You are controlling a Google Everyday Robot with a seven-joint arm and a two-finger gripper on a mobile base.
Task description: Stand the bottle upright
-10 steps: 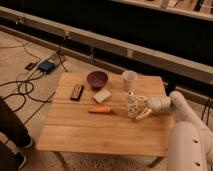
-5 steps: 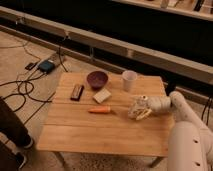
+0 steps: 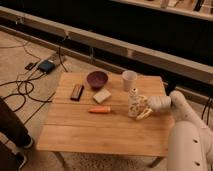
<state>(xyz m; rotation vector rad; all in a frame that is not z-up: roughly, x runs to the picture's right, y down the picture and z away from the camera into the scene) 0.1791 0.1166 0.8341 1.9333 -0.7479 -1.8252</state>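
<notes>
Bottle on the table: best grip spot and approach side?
Mid-body, from the right of the view. The bottle stands upright and slim, so a side grip below the cap fits. The gripper sits beside it on that side; the white cup stands behind, apart.

The white arm (image 3: 186, 131) rises from the lower right and bends forward, its gripper (image 3: 140, 110) held low, pointing left.

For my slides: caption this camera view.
Robot claw at the upright bottle on a wooden table, near a white cup.
</notes>
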